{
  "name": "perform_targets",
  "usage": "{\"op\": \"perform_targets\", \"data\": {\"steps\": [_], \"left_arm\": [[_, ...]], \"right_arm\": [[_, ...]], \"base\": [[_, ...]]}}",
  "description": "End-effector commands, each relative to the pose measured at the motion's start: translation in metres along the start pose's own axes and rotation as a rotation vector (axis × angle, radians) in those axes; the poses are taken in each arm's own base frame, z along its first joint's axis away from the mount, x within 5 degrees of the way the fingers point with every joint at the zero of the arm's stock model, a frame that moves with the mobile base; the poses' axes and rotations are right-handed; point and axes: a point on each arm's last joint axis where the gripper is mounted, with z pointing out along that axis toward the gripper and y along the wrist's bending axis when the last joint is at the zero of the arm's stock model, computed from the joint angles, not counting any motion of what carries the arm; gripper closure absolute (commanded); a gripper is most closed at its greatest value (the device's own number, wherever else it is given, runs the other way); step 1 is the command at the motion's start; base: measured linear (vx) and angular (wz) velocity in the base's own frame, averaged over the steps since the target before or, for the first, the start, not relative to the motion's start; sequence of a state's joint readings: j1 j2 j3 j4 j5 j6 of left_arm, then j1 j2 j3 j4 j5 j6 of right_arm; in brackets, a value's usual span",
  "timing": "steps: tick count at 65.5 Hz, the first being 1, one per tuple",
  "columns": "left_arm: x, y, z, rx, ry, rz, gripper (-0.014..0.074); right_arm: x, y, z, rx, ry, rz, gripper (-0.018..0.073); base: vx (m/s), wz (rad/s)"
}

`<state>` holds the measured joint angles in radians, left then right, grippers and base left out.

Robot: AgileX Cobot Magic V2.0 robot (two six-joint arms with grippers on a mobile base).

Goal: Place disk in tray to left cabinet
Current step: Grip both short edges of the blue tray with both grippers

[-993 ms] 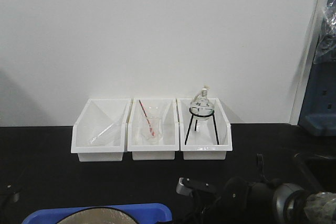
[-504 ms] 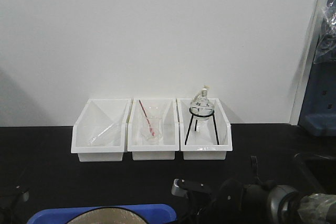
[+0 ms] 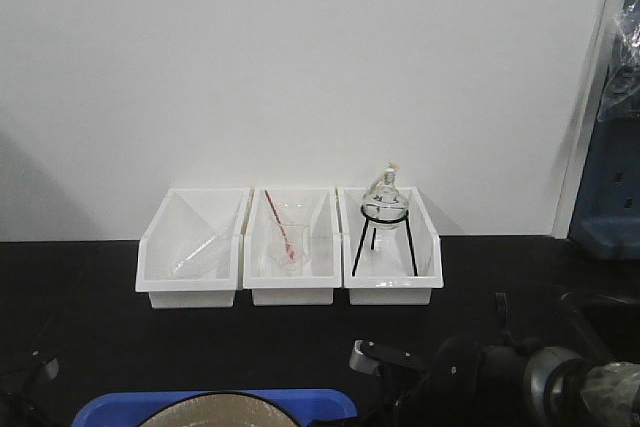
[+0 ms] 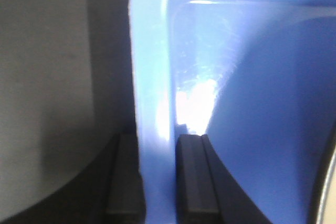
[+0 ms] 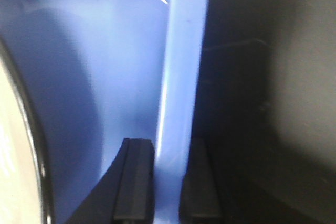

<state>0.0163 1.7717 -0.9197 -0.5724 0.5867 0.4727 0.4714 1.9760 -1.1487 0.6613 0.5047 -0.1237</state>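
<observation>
The blue tray [image 3: 300,403] shows at the bottom edge of the front view with the tan disk [image 3: 215,417] in it, only its top arc visible. My left gripper [image 4: 156,182] is shut on the tray's left rim [image 4: 152,77], one finger inside and one outside. My right gripper [image 5: 168,182] is shut on the tray's right rim [image 5: 181,66]. The disk's black rim and beige face [image 5: 16,156] show at the left of the right wrist view, and the rim at the lower right of the left wrist view [image 4: 321,192]. The left cabinet is out of view.
Three white bins [image 3: 290,247] stand in a row at the back of the black counter [image 3: 80,327] against a white wall. The right bin holds a glass flask on a black tripod [image 3: 384,212]. The right arm [image 3: 500,382] lies low at the front right.
The tray with the disk has shifted to the right and slightly up in the front view. The right arm has moved right with it.
</observation>
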Motion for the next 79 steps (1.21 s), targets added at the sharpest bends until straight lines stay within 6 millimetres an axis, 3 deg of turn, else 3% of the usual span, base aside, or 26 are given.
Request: {"op": "perform_targets", "data": {"steps": [1, 22, 48, 65, 79], "left_arm": [[0.0, -0.031, -0.016, 0.179, 0.035, -0.076, 0.0605], [-0.002, -0.041, -0.021, 0.279, 0.081, -0.221, 0.0598], [-0.037, -0.059, -0.054, 0.366, 0.085, -0.291, 0.0597], [-0.051, -0.069, -0.073, 0.403, 0.099, -0.347, 0.0597], [-0.069, -0.081, -0.101, 0.449, 0.101, -0.364, 0.0597]], "right_arm": [[-0.001, 0.011, -0.014, -0.079, 0.036, 0.069, 0.0574], [-0.015, -0.004, -0.049, -0.13, 0.008, 0.152, 0.0564], [-0.02, -0.004, -0.085, -0.215, -0.012, 0.209, 0.0564], [-0.044, -0.002, -0.118, -0.284, -0.003, 0.22, 0.0564], [-0.063, 0.01, -0.146, -0.336, -0.028, 0.233, 0.0564]], "base": [[0.0, 0.0], [0.0, 0.0], [0.0, 0.0], [0.0, 0.0], [0.0, 0.0]]}}
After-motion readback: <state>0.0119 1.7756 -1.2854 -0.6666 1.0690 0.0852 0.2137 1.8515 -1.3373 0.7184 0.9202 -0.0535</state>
